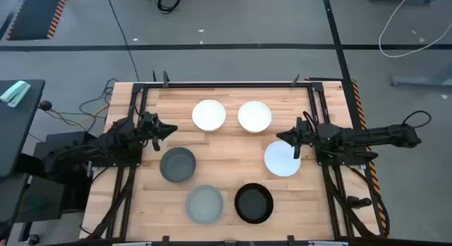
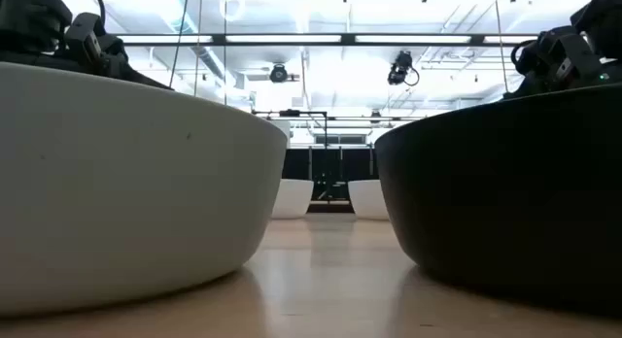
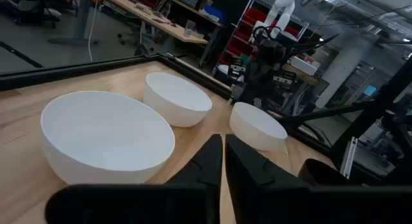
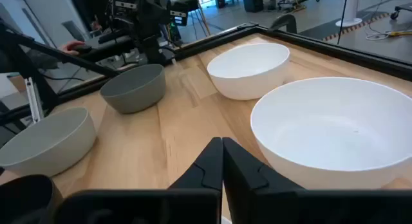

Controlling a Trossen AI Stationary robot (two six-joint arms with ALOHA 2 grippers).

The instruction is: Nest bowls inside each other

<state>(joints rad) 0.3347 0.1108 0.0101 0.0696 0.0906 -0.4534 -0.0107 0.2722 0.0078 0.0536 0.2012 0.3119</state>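
Observation:
Six bowls stand apart on their bases on the wooden table. Two white bowls (image 1: 209, 115) (image 1: 254, 116) sit toward the far edge and a third white bowl (image 1: 282, 159) at the right. The dark grey bowl (image 1: 177, 165) is left of centre, with the light grey-green bowl (image 1: 204, 204) and the black bowl (image 1: 253, 203) near the front edge. My left gripper (image 1: 171, 128) (image 3: 223, 153) is shut and hovers left of the far-left white bowl (image 3: 106, 137). My right gripper (image 1: 280, 137) (image 4: 222, 150) is shut, between the far-right white bowl (image 4: 328, 130) and the right white bowl.
A black metal frame (image 1: 226, 84) runs along the table's edges. Bare wood shows in the middle between the bowls (image 1: 229, 157). In the low view the light grey-green bowl (image 2: 117, 183) and the black bowl (image 2: 505, 192) fill the foreground. Lab benches and equipment stand beyond the table.

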